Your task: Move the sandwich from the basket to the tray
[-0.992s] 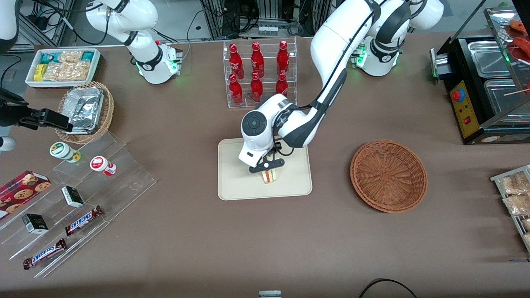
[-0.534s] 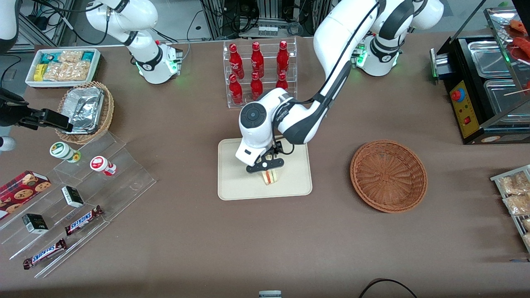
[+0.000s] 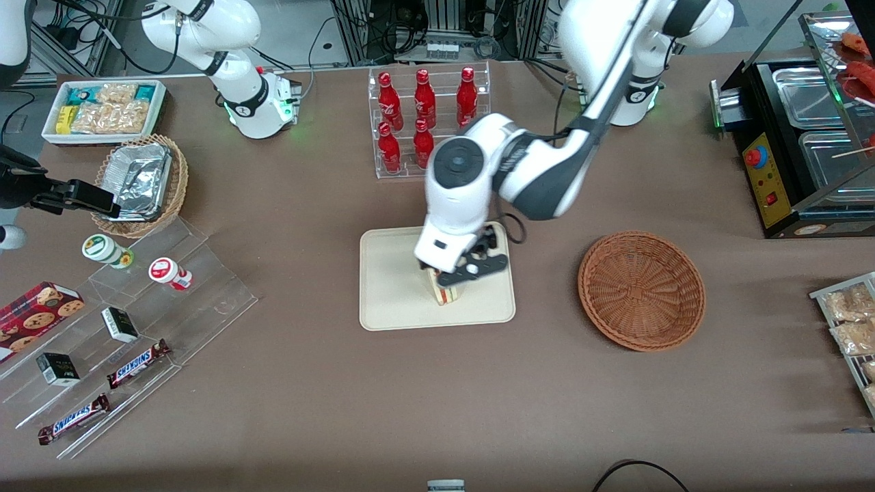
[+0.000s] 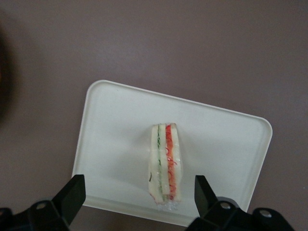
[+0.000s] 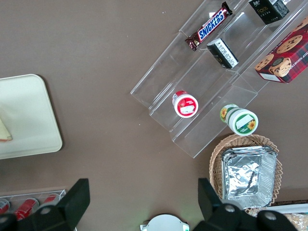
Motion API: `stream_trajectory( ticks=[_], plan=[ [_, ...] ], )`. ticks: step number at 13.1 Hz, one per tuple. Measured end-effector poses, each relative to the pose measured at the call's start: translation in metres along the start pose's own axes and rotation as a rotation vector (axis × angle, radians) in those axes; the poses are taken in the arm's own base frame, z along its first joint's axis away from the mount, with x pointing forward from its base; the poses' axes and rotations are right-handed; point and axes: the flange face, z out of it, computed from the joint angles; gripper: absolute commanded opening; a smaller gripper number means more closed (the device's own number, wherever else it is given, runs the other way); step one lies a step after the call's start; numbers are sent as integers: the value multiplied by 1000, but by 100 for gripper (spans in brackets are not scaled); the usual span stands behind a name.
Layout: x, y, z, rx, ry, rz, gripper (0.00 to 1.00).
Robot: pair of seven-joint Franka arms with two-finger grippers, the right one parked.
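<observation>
The cream-beige rectangular plastic tray (image 3: 400, 301) now carries the small clear-wrapped triangular sandwich (image 4: 163, 166) — standing on edge, red and green filling layers showing. The left arm's gripper (image 4: 138, 199) hovers above it, fingers spread wide and touching nothing. Judged step: release done, withdrawal in hand. Next move calls for a straight lift, clear of the wrap. The rack of red bottles (image 3: 425, 119) stands close to the arm — the likeliest obstruction. The round reddish-brown wicker basket (image 3: 641, 290) lies empty toward the working arm's end.
</observation>
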Motion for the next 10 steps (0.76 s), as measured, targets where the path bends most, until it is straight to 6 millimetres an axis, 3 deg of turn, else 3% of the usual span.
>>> stream_trajectory(
  ticks=[5, 10],
  plan=[
    [63, -101, -28, 24, -73, 101, 100],
    [89, -194, -49, 26, -93, 185, 100]
  ],
)
